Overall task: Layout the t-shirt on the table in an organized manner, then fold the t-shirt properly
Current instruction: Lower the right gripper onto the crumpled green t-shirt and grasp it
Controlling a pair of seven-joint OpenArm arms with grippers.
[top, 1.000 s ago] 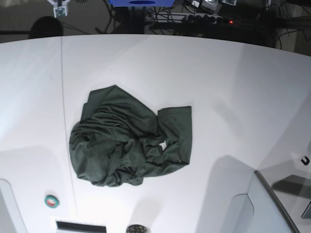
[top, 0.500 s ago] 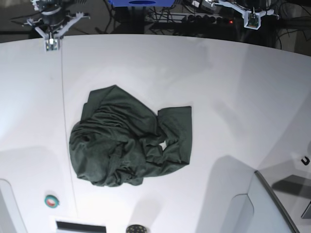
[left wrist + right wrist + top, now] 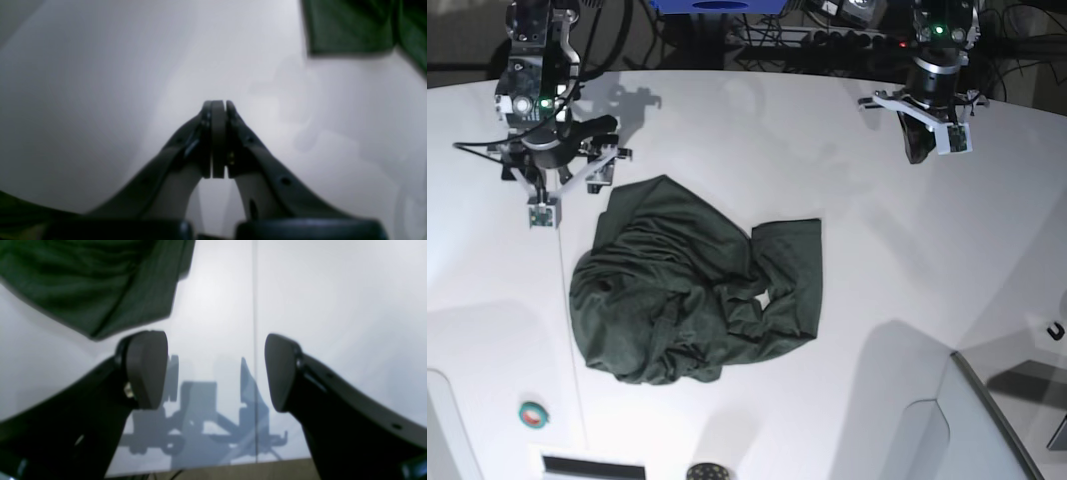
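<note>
- Your t-shirt (image 3: 692, 290): plain dark forest green, no print.
- Your table (image 3: 757, 130): white, with a thin dark seam line (image 3: 557, 210).
- Gripper fingers (image 3: 146, 373): black.

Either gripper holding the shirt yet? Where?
Nothing held. Left gripper shut empty; right gripper open above the table; t-shirt lies crumpled.
</note>
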